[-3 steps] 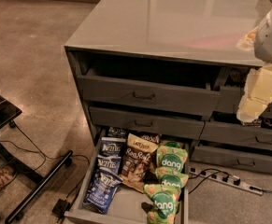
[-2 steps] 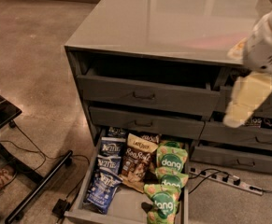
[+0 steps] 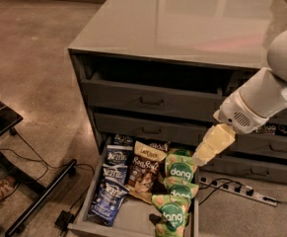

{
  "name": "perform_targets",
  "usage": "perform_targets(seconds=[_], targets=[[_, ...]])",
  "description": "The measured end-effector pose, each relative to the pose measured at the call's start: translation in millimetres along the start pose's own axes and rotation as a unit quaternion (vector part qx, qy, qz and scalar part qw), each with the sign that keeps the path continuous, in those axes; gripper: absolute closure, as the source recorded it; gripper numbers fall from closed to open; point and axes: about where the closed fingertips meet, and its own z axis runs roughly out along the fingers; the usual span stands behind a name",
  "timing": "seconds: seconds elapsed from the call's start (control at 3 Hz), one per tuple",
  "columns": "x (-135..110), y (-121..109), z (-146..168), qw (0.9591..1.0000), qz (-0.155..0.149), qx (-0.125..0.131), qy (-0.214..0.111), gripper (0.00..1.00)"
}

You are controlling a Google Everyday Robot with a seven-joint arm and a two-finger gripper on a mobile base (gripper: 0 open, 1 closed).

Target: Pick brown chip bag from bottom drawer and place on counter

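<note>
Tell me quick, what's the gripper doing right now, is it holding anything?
Gripper: open, holding nothing. It hangs at the right edge of the open bottom drawer, beside the top green bag, right of the brown chip bag.

One camera looks down steeply from high in front of the cabinet (image 3: 148,100), at middle range. The counter (image 3: 182,23) fills the top of the view and the open bottom drawer (image 3: 133,216) the lower edge. The arm (image 3: 261,100) enters from the right, with the gripper (image 3: 207,152) above the drawer's right side.
</note>
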Motion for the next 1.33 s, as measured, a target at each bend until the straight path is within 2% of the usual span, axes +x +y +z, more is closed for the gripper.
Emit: perform_targets(seconds=[0.33, 0.67, 1.0, 1.33], targets=[[0.0, 0.1, -0.1, 1.0, 0.0, 0.0, 0.0, 0.0], [7.8, -10.3, 35.7, 0.998, 0.047, -0.024, -0.035, 0.0], [26.3, -14.3, 114.6, 0.9854, 0.144, -0.062, -0.067, 0.0], [37.0, -15.3, 174.7, 0.9667, 0.227, -0.074, -0.093, 0.0]])
